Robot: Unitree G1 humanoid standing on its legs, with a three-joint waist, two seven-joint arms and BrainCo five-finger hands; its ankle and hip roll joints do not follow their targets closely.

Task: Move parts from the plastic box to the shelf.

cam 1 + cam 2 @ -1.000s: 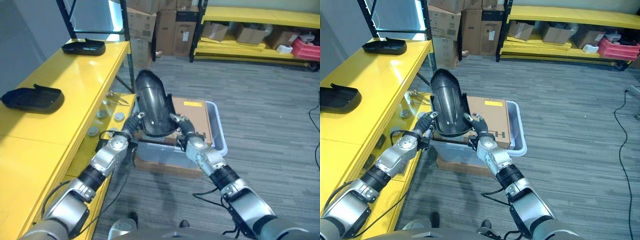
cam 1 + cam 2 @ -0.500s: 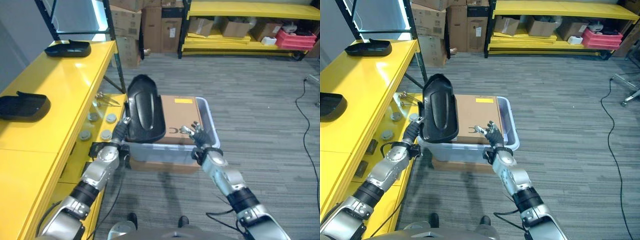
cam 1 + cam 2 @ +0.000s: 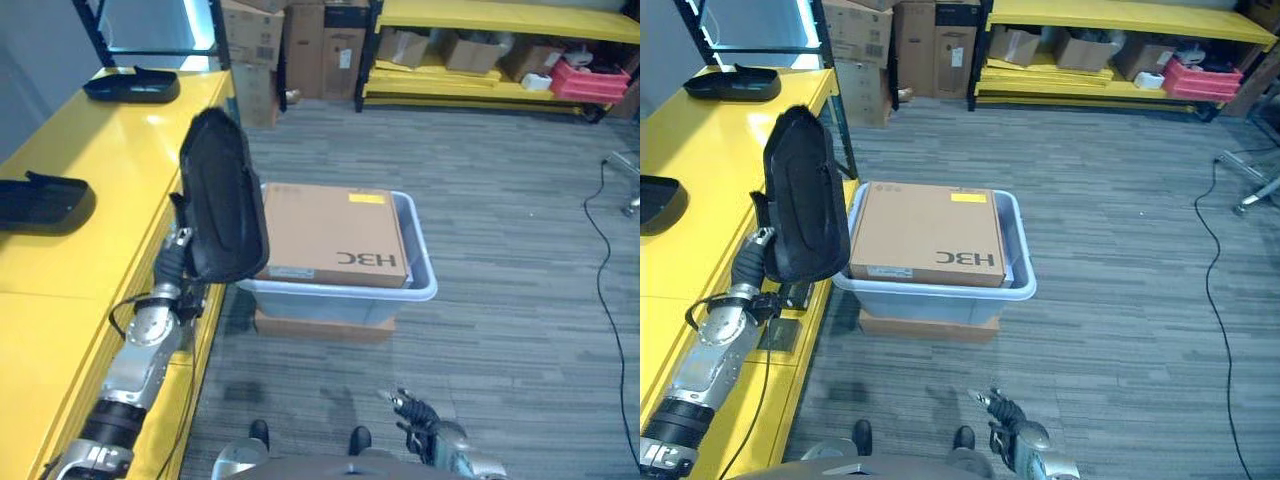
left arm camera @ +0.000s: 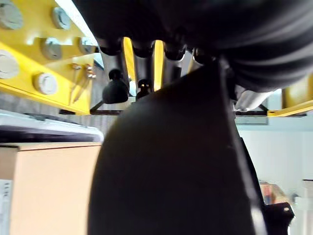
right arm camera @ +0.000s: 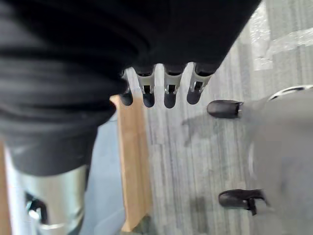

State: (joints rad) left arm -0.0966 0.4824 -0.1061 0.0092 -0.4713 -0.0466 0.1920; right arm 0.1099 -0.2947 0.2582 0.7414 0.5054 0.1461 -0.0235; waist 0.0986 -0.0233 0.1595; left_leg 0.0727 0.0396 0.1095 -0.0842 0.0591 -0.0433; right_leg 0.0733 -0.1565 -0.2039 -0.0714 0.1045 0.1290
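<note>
Your right hand (image 3: 425, 415) had let go and dropped low, fingers relaxed, apart; left hand (image 3: 172, 262), fingers clamped on the black part (image 3: 222, 198), had swung it from the plastic box (image 3: 420, 272) twd the yellow shelf (image 3: 90, 250); placement's next, I'd judge.

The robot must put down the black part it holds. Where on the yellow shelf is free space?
The left hand holds the black part beside the yellow shelf. The widest bare patch lies nearer the robot than the near black part. Another bare patch lies between the near part and the far part. The plastic box is filled by a cardboard box.
</note>
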